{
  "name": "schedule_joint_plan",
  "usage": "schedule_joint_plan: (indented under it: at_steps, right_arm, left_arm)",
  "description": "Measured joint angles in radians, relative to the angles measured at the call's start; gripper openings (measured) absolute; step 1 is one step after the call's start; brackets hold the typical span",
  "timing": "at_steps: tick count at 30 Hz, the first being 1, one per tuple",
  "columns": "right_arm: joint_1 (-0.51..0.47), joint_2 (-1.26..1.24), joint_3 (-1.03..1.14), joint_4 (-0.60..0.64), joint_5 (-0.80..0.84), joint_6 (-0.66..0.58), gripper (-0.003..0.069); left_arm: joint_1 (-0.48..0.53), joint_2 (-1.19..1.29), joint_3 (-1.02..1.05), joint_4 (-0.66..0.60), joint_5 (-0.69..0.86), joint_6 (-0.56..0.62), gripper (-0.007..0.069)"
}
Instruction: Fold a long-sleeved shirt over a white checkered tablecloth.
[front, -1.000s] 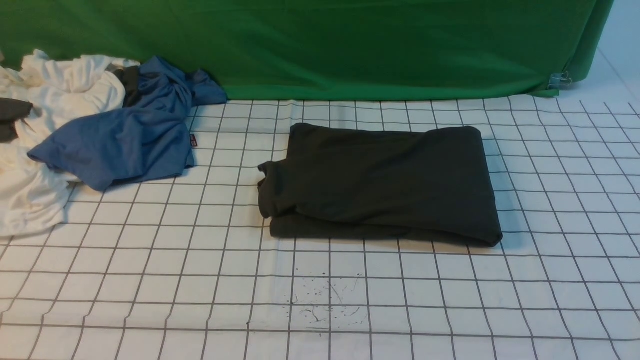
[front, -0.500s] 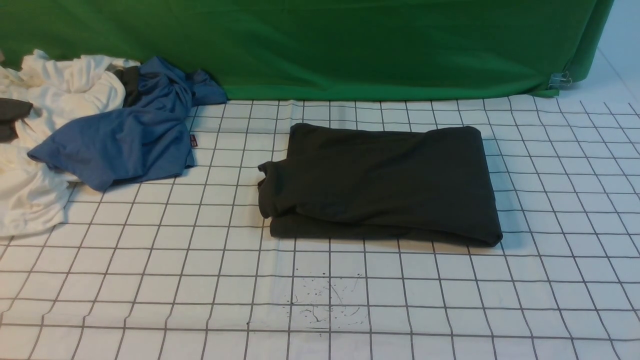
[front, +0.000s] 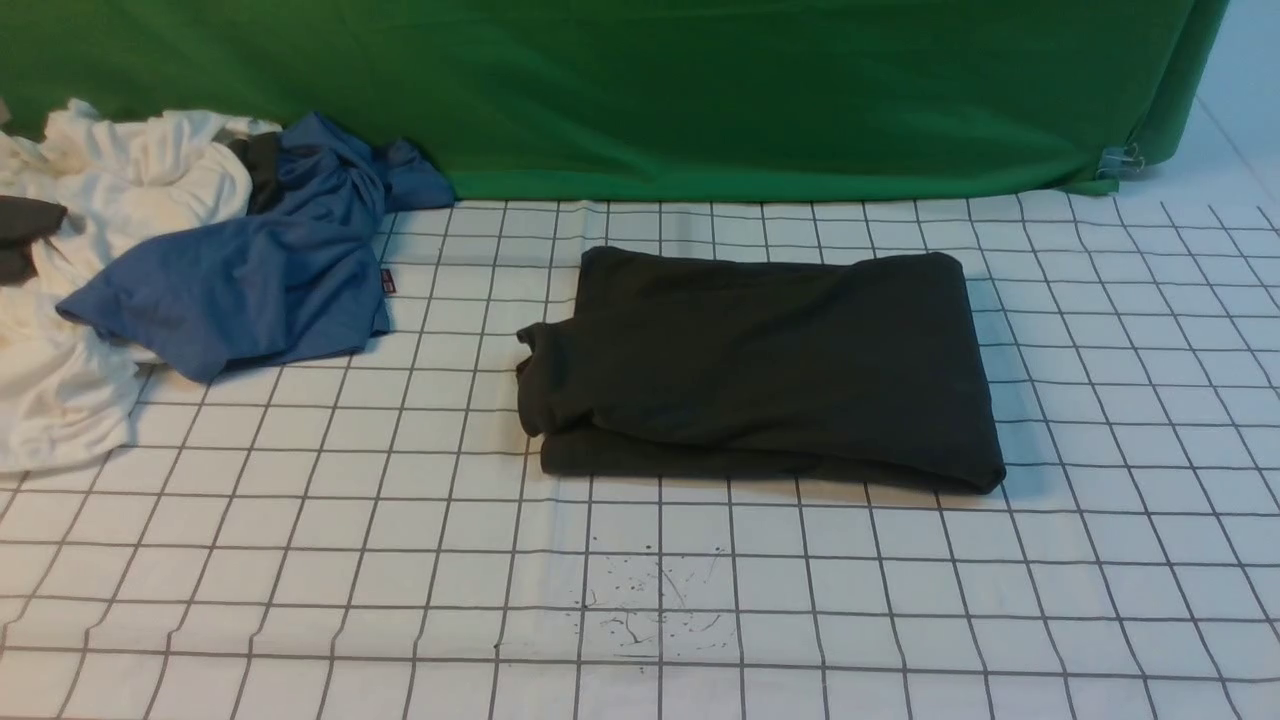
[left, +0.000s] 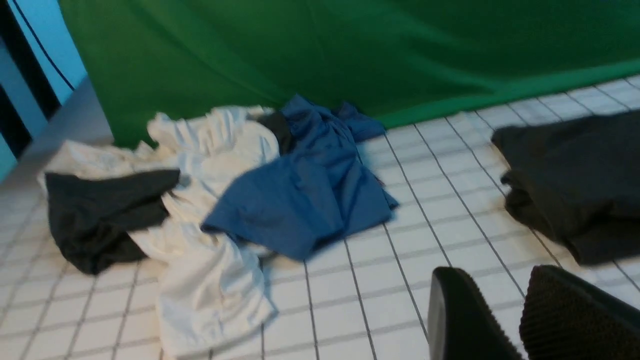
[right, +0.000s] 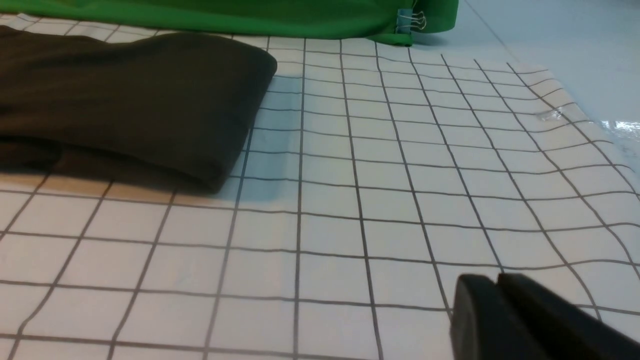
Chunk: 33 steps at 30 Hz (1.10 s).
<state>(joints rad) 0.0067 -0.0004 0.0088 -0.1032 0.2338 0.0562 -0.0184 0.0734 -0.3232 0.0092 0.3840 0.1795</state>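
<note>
Charcoal long-sleeved shirt (front: 760, 365) lay unmoved, folded, centre frame on tablecloth (front: 300, 560) | we judged folding done | left gripper (left: 517, 315) slightly parted, empty | right gripper (right: 497, 292) pressed together, empty

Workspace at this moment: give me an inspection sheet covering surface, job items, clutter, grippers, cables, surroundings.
Surface: white grid-checked tablecloth, dark specks near the front centre.
Job's things: dark charcoal long-sleeved shirt, folded into a compact rectangle, lying flat.
Clutter: crumpled blue garment over white garments on the robot's left, with a dark garment among them.
Grippers: left gripper slightly open, empty; right gripper near closed, empty; both clear of the shirt.
Cables: a thin black one beyond the table, on the robot's left.
Surroundings: green backdrop cloth, binder clip at its right corner.
</note>
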Motion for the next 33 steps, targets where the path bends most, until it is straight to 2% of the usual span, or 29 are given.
schedule_joint_plan:
  at_steps: [2,3,5,8,13,14,16,17,18,19,22,27,33]
  right_arm:
    - [0.0,0.0,0.0,0.0,0.0,0.0,0.0092]
    - [0.0,0.0,0.0,0.0,0.0,0.0,0.0092]
    - [0.0,0.0,0.0,0.0,0.0,0.0,0.01]
    - [0.0,0.0,0.0,0.0,0.0,0.0,0.0108]
    - [0.0,0.0,0.0,0.0,0.0,0.0,0.0123]
    - [0.0,0.0,0.0,0.0,-0.001,0.0,0.0125]
    - [0.0,0.0,0.0,0.0,-0.001,0.0,0.0134]
    - [0.0,0.0,0.0,0.0,-0.001,0.0,0.0139]
    - [0.0,0.0,0.0,0.0,-0.001,0.0,0.014]
    - [0.0,0.0,0.0,0.0,-0.001,0.0,0.0143]
    - [0.0,0.0,0.0,0.0,-0.001,0.0,0.0146]
    - [0.0,0.0,0.0,0.0,-0.001,0.0,0.016]
    - [0.0,0.0,0.0,0.0,-0.001,0.0,0.0168]
  left_arm:
    - [0.037,-0.016,0.077,-0.017,-0.183,0.019,0.0155]
    - [0.041,-0.018,0.077,-0.019,-0.201,0.019,0.0156]
    - [0.09,-0.049,0.177,-0.045,-0.378,0.012,0.0158]
    - [0.123,-0.069,0.25,-0.056,-0.436,-0.033,0.016]
    - [0.143,-0.071,0.326,-0.079,-0.412,-0.196,0.0141]
    - [0.136,-0.071,0.328,-0.081,-0.384,-0.257,0.0102]
    - [0.116,-0.071,0.329,-0.081,-0.32,-0.274,0.0041]
    - [0.104,-0.071,0.33,-0.081,-0.292,-0.247,0.0004]
    - [0.101,-0.071,0.33,-0.081,-0.287,-0.24,0.0]
    - [0.085,-0.071,0.33,-0.083,-0.252,-0.165,-0.0025]
    - [0.077,-0.071,0.33,-0.093,-0.191,-0.07,-0.0031]
    - [0.077,-0.071,0.33,-0.106,-0.146,-0.042,-0.0031]
    - [0.077,-0.071,0.33,-0.111,-0.143,-0.059,-0.0031]
